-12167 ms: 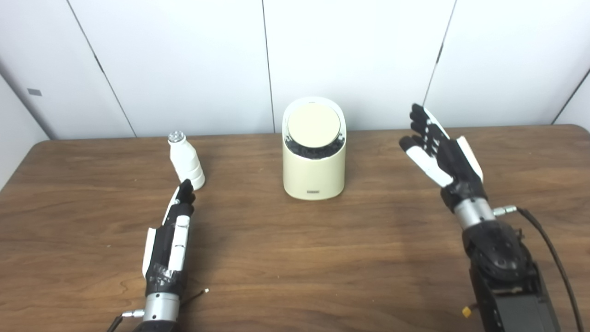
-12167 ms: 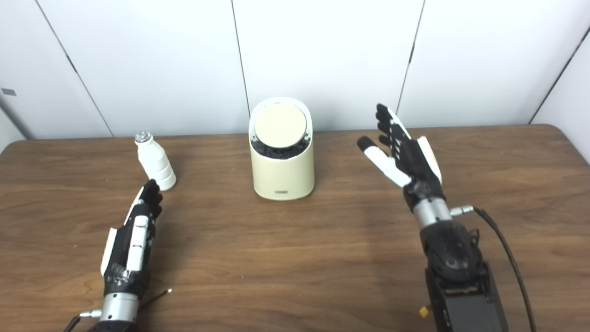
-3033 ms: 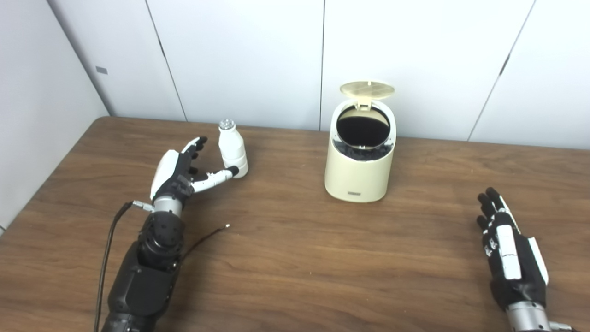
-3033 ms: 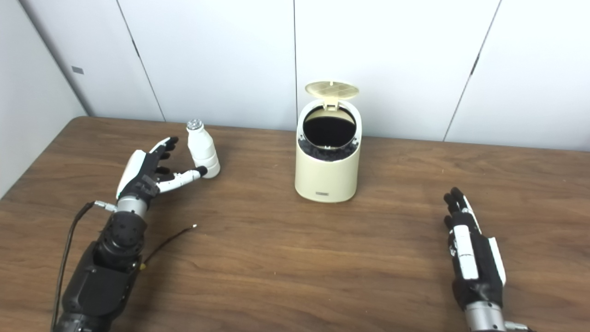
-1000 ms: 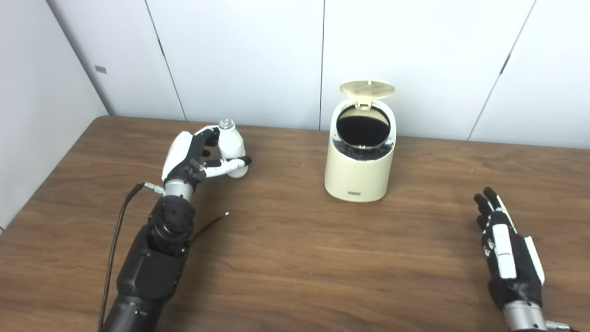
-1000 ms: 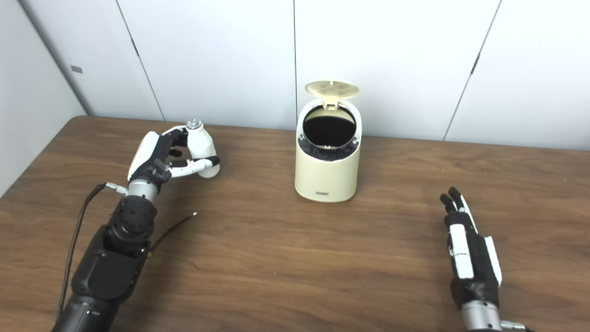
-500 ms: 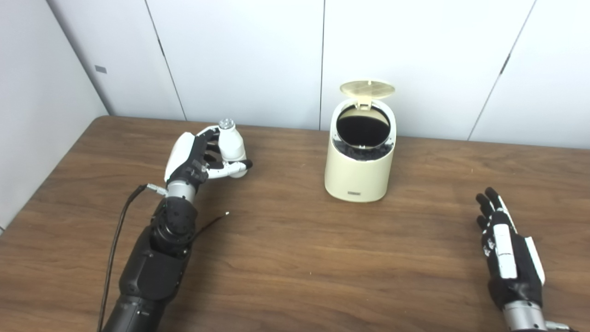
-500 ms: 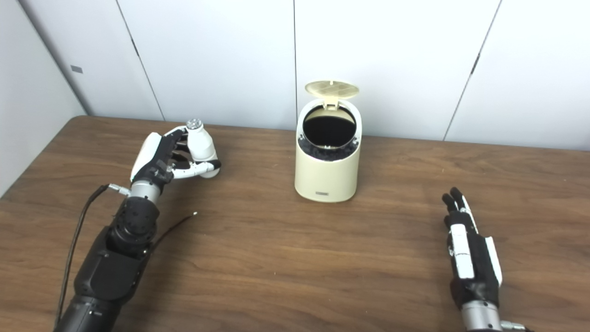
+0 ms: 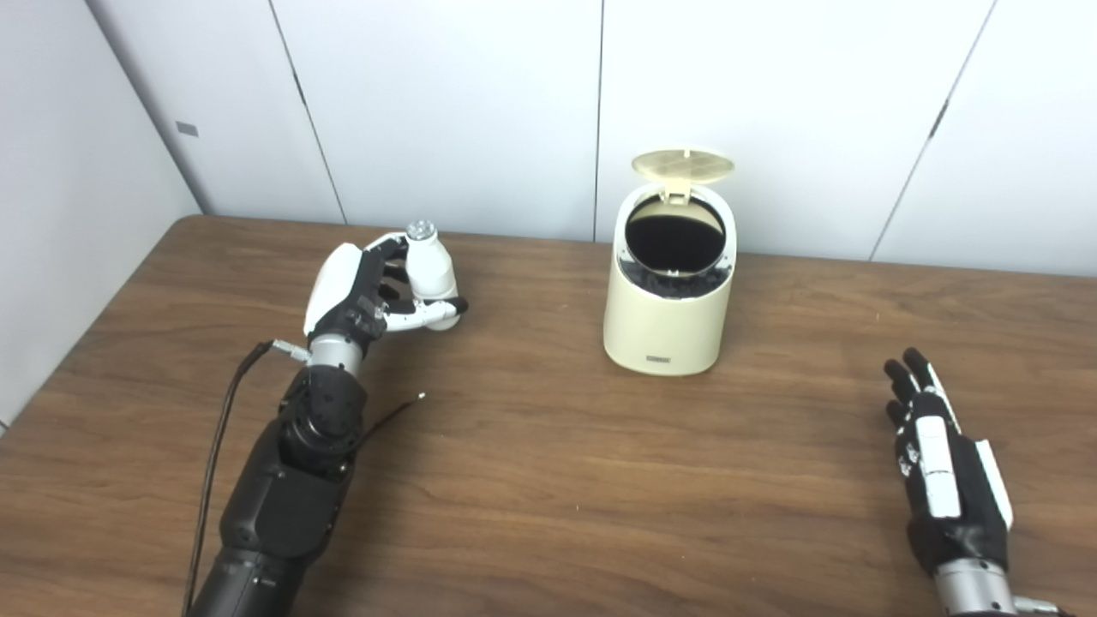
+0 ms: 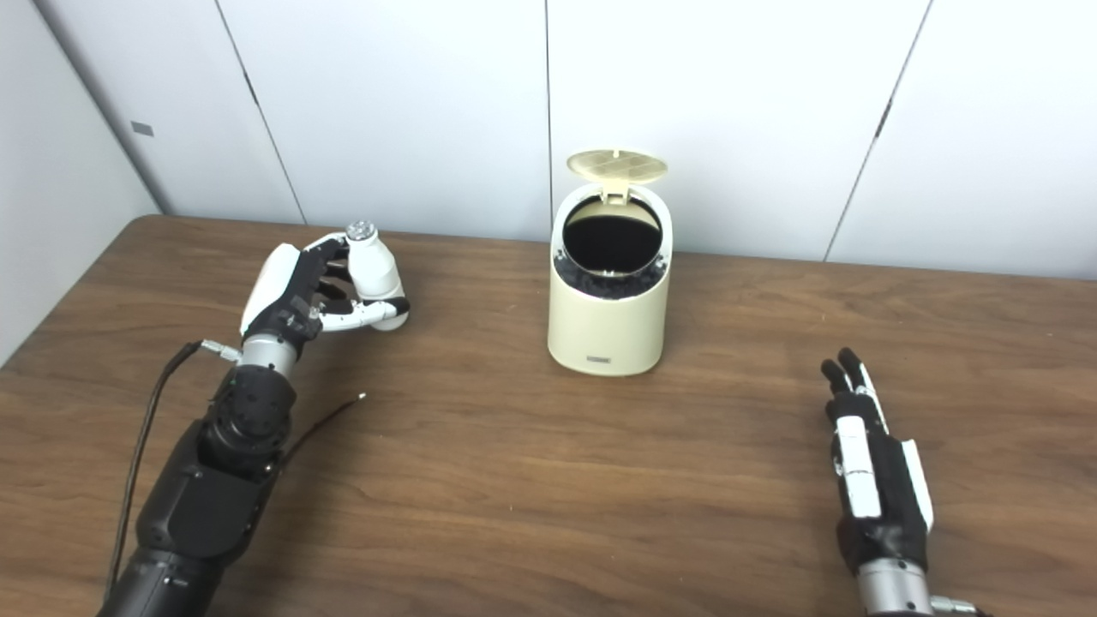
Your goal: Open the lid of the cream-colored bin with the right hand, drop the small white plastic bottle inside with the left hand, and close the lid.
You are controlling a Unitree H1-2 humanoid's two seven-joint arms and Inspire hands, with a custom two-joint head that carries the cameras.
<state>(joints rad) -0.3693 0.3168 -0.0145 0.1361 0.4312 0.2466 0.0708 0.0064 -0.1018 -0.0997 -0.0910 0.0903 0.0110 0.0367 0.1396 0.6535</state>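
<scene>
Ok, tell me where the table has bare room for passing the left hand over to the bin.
Bare wood runs between the white bottle in the left hand and the cream bin, and across the whole front between both arms. The right hand lies open, far right. Only the bottle's corner is crowded.

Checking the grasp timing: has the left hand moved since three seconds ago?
Yes. The left hand has advanced toward the wall, and its fingers now wrap the bottle.
</scene>
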